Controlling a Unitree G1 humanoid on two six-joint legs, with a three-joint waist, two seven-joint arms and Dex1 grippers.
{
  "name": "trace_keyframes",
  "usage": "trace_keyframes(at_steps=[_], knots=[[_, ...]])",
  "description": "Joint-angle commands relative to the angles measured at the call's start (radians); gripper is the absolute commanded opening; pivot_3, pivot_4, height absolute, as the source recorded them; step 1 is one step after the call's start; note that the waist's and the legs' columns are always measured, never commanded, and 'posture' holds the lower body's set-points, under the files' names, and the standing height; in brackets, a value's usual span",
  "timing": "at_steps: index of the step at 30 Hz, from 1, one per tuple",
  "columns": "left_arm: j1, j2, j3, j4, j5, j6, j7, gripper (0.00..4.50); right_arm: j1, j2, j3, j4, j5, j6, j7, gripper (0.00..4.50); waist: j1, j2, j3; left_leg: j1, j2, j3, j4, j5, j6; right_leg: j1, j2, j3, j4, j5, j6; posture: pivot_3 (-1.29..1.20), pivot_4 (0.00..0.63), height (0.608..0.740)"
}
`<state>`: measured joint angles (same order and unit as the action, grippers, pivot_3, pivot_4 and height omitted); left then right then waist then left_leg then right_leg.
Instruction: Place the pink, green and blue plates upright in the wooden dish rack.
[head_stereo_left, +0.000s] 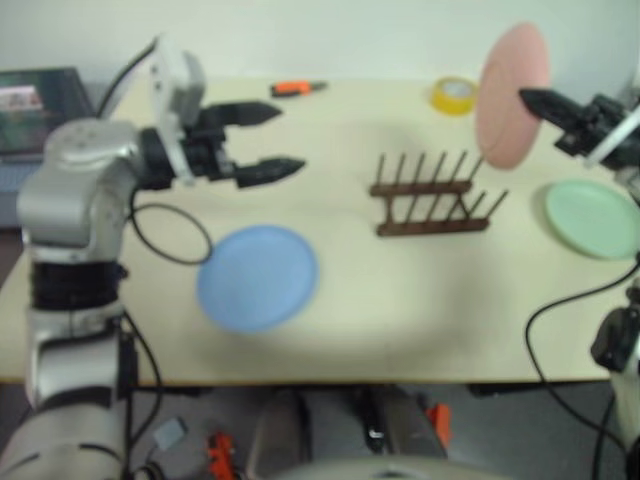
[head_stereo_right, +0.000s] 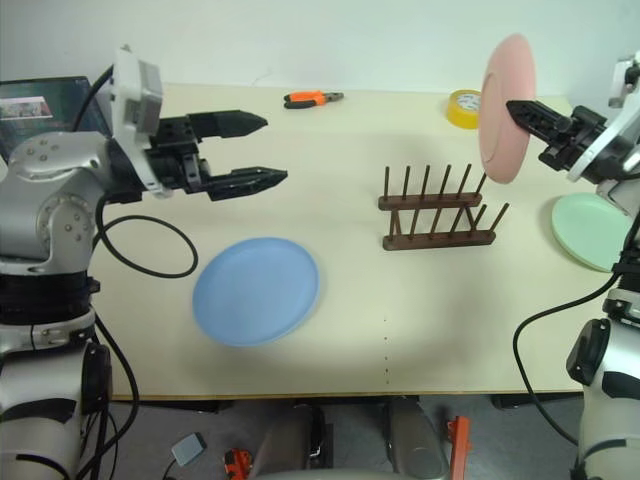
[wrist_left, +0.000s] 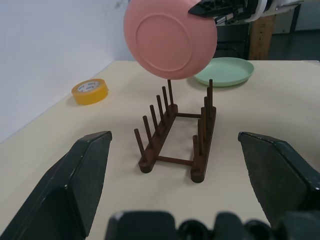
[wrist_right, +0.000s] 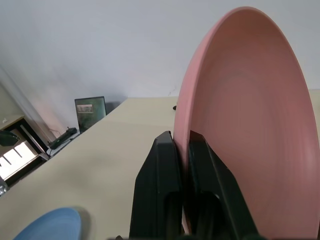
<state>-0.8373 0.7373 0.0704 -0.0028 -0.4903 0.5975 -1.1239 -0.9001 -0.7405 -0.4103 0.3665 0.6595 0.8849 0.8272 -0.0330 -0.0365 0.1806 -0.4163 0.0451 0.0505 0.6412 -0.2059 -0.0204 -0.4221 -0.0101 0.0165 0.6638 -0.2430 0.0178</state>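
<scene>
A: Starting at the left of the head view. What did the left gripper (head_stereo_right: 262, 150) look like?

B: It sat in the upper left, pointing toward the middle of the table (head_stereo_right: 400, 320), held above it. Its two black fingers (head_stereo_right: 235, 123) stood wide apart with nothing between them.

A: And below it?

B: The blue plate (head_stereo_right: 256, 291) lay flat on the table, lower left of centre, well apart from the rack. A loop of black cable (head_stereo_right: 150, 250) rested just to its left.

A: Anything along the back edge?

B: Orange-handled pliers (head_stereo_right: 312, 98) at upper centre. Further right, a yellow tape roll (head_stereo_right: 464, 108), near the pink plate in the picture.

A: The rack?

B: The wooden dish rack (head_stereo_right: 437, 215) stood right of centre, two rails with upright pegs, every slot empty. In the left wrist view it appeared between that gripper's spread fingers (wrist_left: 75, 175), seen end-on.

A: Then the pink plate.

B: The pink plate (head_stereo_right: 505, 108) was in the upper right, on edge and nearly upright, in the air above and to the right of the rack, not touching it. The right gripper (head_stereo_right: 520, 112) was clamped on its rim; the right wrist view showed the two fingers (wrist_right: 160, 185) pressed on either side of the plate's edge.

A: And the green one?

B: The green plate (head_stereo_right: 590, 232) lay flat at the right edge of the frame, beneath the right arm, beside the rack but apart from it.
</scene>
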Motion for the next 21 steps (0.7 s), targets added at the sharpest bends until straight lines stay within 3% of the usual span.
trace_keyframes(at_steps=[1, 21], knots=[[-0.007, 0.003, 0.007, -0.038, -0.013, -0.016, 0.002, 4.46, 0.002, -0.016, -0.035, -0.021, 0.035, 0.001, 0.003, 0.0, 0.001, 0.0, 0.0, 0.0, 0.0, 0.0, 0.0, 0.0, 0.0, 0.0, 0.0, 0.0, 0.0, 0.0, 0.0, 0.0, 0.15, 0.74], [-0.01, 0.015, 0.002, -0.024, -0.004, -0.013, -0.002, 4.46, 0.09, -0.043, -0.092, -0.036, 0.123, 0.072, 0.005, 0.0, 0.001, 0.0, 0.0, 0.0, 0.0, 0.002, 0.0, 0.0, 0.0, 0.0, 0.0, 0.001, -0.001, 0.0, 0.0, 0.0, 0.15, 0.74]])
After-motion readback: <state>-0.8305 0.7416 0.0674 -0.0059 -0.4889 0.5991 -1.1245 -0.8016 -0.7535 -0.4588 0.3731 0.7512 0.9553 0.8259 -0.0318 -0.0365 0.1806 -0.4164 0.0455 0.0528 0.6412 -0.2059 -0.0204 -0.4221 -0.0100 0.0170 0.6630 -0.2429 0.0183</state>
